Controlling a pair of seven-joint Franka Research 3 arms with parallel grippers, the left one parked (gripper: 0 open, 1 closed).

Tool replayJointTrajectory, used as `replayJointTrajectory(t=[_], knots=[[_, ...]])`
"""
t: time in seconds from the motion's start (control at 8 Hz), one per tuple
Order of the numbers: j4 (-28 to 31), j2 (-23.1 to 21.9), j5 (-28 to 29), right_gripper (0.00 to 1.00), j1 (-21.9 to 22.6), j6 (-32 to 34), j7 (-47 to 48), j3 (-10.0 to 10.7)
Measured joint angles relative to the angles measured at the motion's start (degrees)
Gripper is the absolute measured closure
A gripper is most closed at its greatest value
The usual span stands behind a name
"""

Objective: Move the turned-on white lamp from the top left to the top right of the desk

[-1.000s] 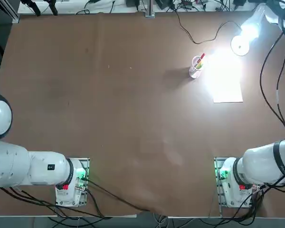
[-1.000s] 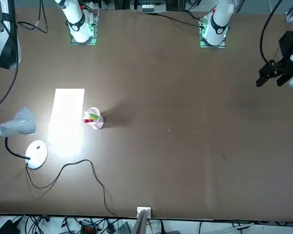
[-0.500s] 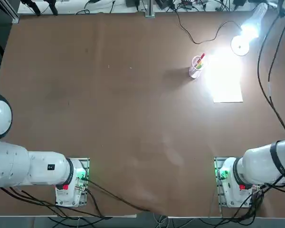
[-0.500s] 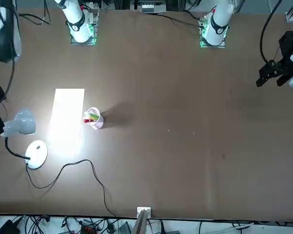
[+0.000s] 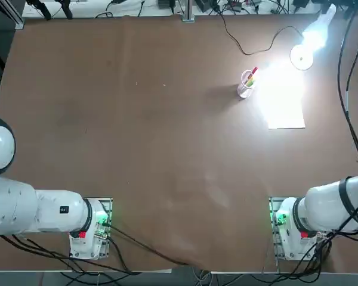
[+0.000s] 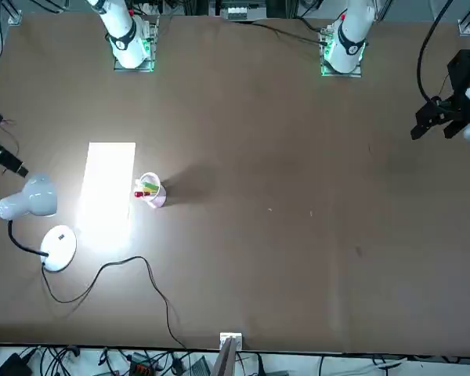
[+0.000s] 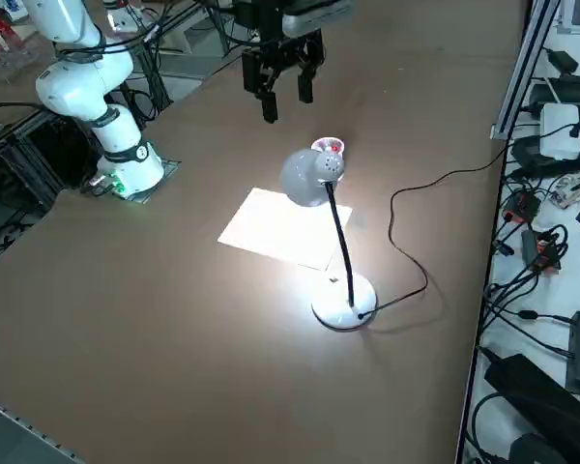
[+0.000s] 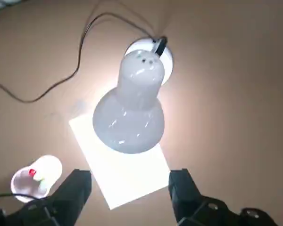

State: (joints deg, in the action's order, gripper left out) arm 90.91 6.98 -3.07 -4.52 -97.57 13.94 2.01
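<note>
right fingers (image 8: 183, 188): open, near lamp (image 8: 129, 122) | paper (image 5: 286, 113): edges partly lost (glare)

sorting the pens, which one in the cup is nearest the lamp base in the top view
The red pen; the other is green.

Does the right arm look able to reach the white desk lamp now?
Probably yes: the open right gripper hangs near the white desk lamp, and nothing seems to stand between them.
</note>
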Motion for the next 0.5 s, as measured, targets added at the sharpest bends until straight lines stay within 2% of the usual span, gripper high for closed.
replayJointTrajectory(t=[0.25, 0.5], knots=[[-2.30, -0.05, 4.49, 0.00, 0.06, 6.25, -9.64, 0.12], [-2.93, -0.88, 4.86, 0.00, 1.66, 8.61, -11.54, 0.29]])
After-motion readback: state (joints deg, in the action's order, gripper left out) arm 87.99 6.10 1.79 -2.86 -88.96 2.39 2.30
